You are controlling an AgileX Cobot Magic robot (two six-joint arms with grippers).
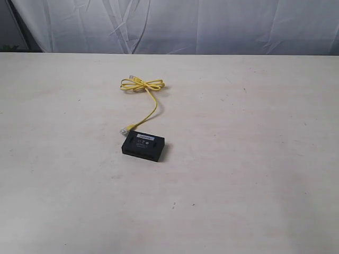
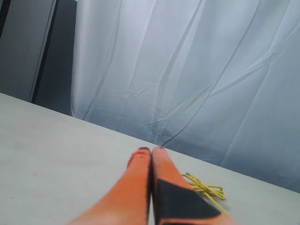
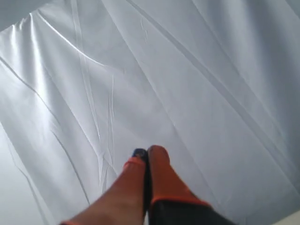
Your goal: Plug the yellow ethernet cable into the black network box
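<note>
The black network box (image 1: pixel 143 146) lies flat on the table near the middle, with a small grey-white label on top. The yellow ethernet cable (image 1: pixel 153 108) runs from a knotted loop (image 1: pixel 142 84) toward the box; one clear plug (image 1: pixel 125 129) rests just beside the box's far left corner, apart from it. Neither arm shows in the exterior view. In the left wrist view, my left gripper (image 2: pixel 151 151) is shut and empty above the table, with the cable's loop (image 2: pixel 206 189) beyond its orange fingers. My right gripper (image 3: pixel 147 152) is shut, empty, and faces only white curtain.
A white curtain (image 1: pixel 175 26) hangs along the table's far edge. The pale table (image 1: pixel 254 159) spreads wide around the box and cable. A dark panel (image 2: pixel 51 56) stands behind the curtain's end in the left wrist view.
</note>
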